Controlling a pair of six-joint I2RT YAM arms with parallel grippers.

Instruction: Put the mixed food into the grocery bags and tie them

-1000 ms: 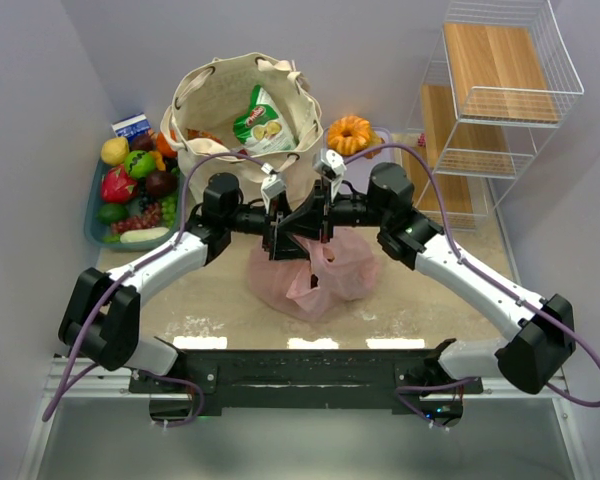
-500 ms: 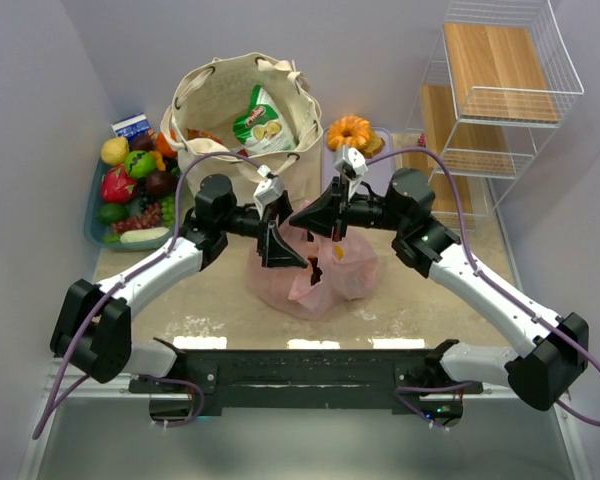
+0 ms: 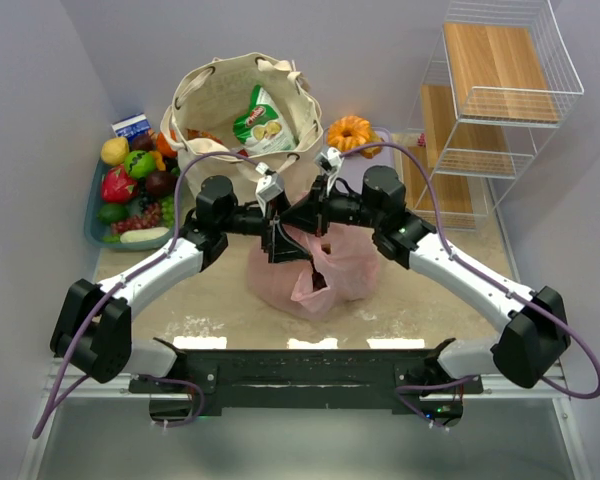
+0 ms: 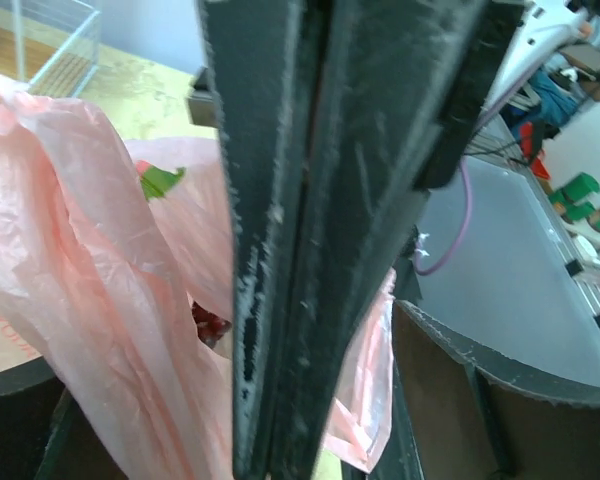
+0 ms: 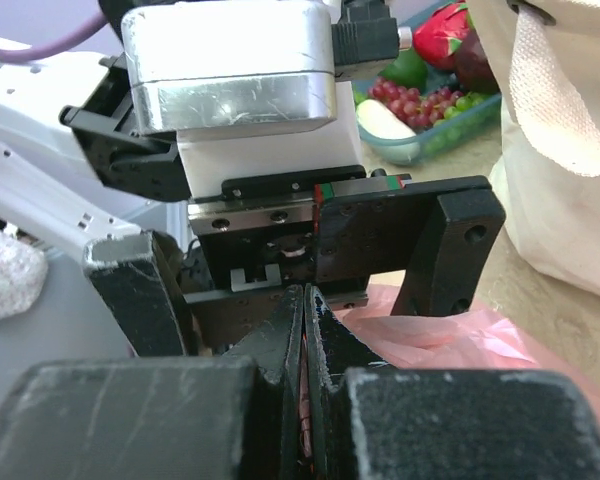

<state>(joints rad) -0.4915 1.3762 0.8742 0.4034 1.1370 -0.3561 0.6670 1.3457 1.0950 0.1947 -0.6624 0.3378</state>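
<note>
Your cream tote [image 3: 230, 100] sits upper centre in the overhead view and the pink bag [image 3: 325, 270] bulges at frame centre. Your right arm has shifted only slightly, and both grippers still meet over the bag's top. The left gripper [image 3: 279, 240] stands wide around the closed right gripper [image 3: 300, 222], though it's too crowded to tell whether plastic is pinched. I'd judge the tie underway, not finished, with the orange ring cake [image 3: 350, 133] outside both bags.
</note>
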